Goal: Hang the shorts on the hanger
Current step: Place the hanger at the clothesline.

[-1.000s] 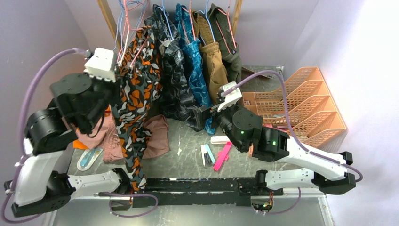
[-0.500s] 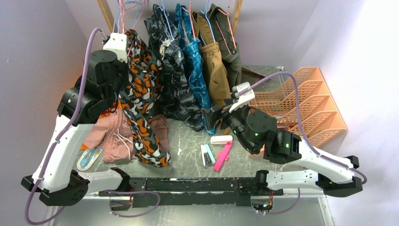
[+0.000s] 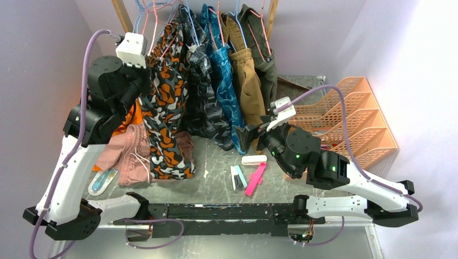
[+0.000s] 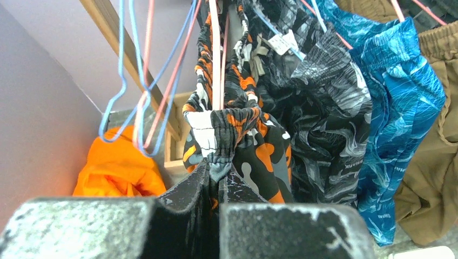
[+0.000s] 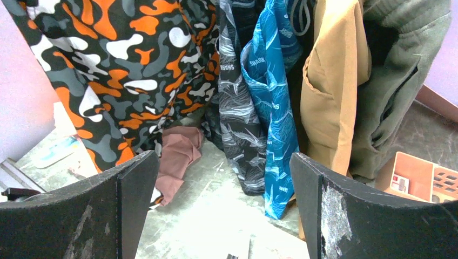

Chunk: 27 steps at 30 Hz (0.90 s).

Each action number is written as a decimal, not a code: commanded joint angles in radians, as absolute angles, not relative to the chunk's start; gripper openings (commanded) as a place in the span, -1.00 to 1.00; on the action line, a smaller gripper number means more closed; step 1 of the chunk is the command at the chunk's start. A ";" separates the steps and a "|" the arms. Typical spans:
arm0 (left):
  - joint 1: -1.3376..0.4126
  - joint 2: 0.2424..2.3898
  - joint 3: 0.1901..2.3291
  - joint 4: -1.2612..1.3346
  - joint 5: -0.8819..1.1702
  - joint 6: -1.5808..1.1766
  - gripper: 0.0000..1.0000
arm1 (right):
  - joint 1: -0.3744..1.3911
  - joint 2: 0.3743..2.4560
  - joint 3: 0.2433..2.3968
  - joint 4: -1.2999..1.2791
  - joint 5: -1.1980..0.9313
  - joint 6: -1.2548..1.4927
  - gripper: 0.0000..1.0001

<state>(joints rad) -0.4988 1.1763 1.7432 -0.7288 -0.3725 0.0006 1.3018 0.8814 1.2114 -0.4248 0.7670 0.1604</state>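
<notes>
Shorts (image 3: 167,108) hang at the left end of a row of clothes in the top view, under a wooden frame (image 3: 123,16). Their lower end lies down at the table (image 3: 216,167), beside a pink pair (image 3: 127,156) there. The left gripper (image 3: 147,81) is raised to their upper edge, its fingers lost in the fabric from this angle. The right gripper (image 3: 253,132) is held high over the table near a blue pair (image 3: 224,81), well apart from the shorts.

From the left wrist, the left gripper (image 4: 216,172) is pinched narrow on the bunched waistband of the shorts (image 4: 237,140). The hanger (image 4: 215,59) shows as a pink wire running straight down into that waistband; whether it passes through the fabric cannot be told. Loose hangers (image 4: 143,81), blue and pink, dangle to the left above an orange cloth (image 4: 119,172).

From the right wrist, the right gripper (image 5: 221,159) has its fingers (image 5: 137,194) spread wide, holding nothing. The shorts (image 5: 124,65) fill the upper left, then a grey pair (image 5: 237,108), the blue pair (image 5: 270,97) and a tan pair (image 5: 335,81).
</notes>
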 commanded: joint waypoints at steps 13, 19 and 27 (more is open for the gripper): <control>-0.489 1.235 1.845 -0.569 -0.459 0.109 -0.86 | 1.299 0.882 1.208 -0.429 0.760 0.125 0.91; -0.474 1.261 1.861 -0.484 -0.495 0.103 -0.86 | 1.299 0.867 1.192 -0.434 0.743 0.133 0.91; -0.455 1.283 1.860 -0.393 -0.487 0.134 -0.86 | 1.299 0.846 1.167 -0.435 0.744 0.137 0.91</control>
<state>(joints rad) -0.4709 1.2781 1.8210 -0.5438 -0.4755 0.1093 1.3018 0.8661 1.1812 -0.4339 0.7475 0.1383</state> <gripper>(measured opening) 0.078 0.956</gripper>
